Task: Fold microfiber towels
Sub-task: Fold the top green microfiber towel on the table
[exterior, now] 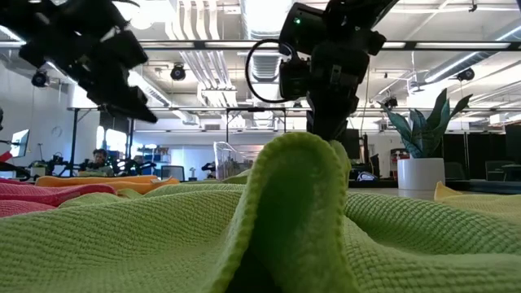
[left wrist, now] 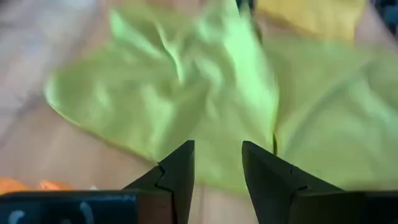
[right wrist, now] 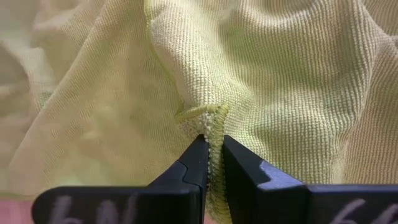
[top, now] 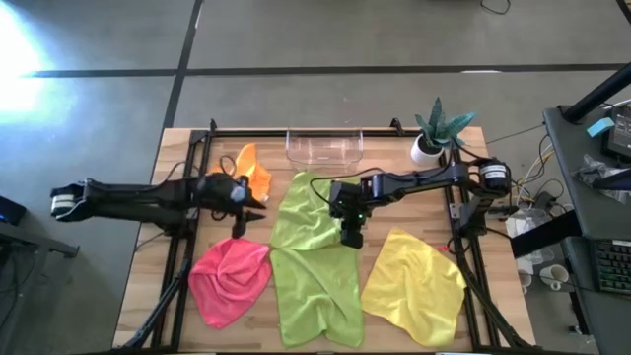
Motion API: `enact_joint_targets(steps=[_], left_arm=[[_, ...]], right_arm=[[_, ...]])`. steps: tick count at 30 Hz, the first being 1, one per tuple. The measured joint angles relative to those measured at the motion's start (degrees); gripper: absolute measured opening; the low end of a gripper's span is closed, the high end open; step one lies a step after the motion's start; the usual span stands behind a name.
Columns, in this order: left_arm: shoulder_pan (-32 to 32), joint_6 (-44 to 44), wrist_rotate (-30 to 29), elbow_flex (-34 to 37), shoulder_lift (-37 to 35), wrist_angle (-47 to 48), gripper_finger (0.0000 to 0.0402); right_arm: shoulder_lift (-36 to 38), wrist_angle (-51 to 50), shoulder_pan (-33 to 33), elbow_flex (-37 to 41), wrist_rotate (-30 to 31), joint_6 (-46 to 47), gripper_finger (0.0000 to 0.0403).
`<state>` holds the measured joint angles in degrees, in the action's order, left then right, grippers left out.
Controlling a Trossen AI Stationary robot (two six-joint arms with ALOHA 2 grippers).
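At table centre, right hand (right wrist: 211, 155) (fingers closed) pinches green towel (right wrist: 280, 93)

Wooden table (top: 148, 276) with a black metal frame (top: 296, 131) along its edges. Clear plastic bin (top: 324, 147) at the far edge, centre. White pot holding a spiky green plant (top: 437, 130) at the far right corner, beside the bin; the same plant (exterior: 419, 155) appears in the low view. Grey floor (top: 315, 49) with dark seams beyond the table. Desk with a keyboard (top: 609, 266) and cables at the right. Ceiling pipes (exterior: 195, 57) and lights overhead in the room behind
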<state>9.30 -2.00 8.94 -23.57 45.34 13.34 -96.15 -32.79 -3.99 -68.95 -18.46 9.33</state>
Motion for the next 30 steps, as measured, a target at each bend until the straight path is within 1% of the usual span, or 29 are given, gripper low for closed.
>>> enact_joint_targets(steps=[2, 4, 8, 19, 22, 27, 30], left_arm=[[-0.99, 3.11, 1.25, -2.93, 3.16, 2.15, 0.0118], [-2.53, 5.88, 1.31, -4.44, 6.43, 4.28, 0.0118], [-6.53, 10.06, 1.44, -6.56, 12.7, 4.43, 0.0118], [-15.77, 10.51, 1.19, -9.38, 27.49, 4.06, 0.0118], [-17.46, 11.71, -0.43, -10.84, 30.66, 3.28, 0.0118], [-19.04, 11.81, -6.18, -12.32, 34.56, 3.8, 0.0118], [-19.12, 11.8, -6.6, -12.89, 36.5, 3.75, 0.0118]], right_arm=[[0.32, 0.04, 0.0, 0.0, 0.04, 0.2, 0.0031], [0.44, 0.03, 0.0, 0.0, 0.17, 0.45, 0.0031], [0.45, 0.0, 0.0, -0.02, 0.29, 0.61, 0.0031], [0.45, 0.11, 0.0, -0.04, 0.37, 0.7, 0.0031], [0.45, 0.1, 0.0, -0.04, 0.37, 0.67, 0.0031], [0.45, 0.06, 0.0, -0.04, 0.35, 0.61, 0.0031], [0.45, 0.09, 0.0, -0.04, 0.33, 0.61, 0.0031]])
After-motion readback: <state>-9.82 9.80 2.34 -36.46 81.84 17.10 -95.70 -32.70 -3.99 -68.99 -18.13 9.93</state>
